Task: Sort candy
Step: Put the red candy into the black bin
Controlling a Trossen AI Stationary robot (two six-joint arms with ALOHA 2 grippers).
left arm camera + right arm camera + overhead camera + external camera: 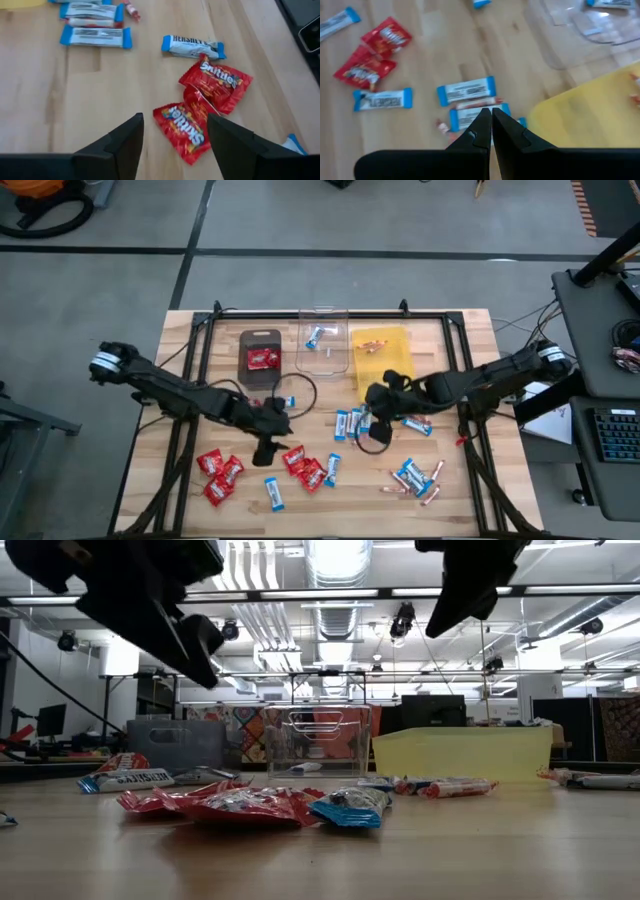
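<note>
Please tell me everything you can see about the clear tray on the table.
The clear tray is a see-through, plastic-looking box with upright walls and rounded corners. It stands flat at the table's far side, between the dark tray and the yellow tray. One blue-and-white bar lies inside. No gripper touches it.

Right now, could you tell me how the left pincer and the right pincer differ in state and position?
The left pincer is open, its fingers spread; the right pincer is shut, its fingers pressed together. The left pincer hovers over the red packets; the right pincer hangs above the blue-and-white bars beside the yellow tray. Both are empty and clear of the table.
</note>
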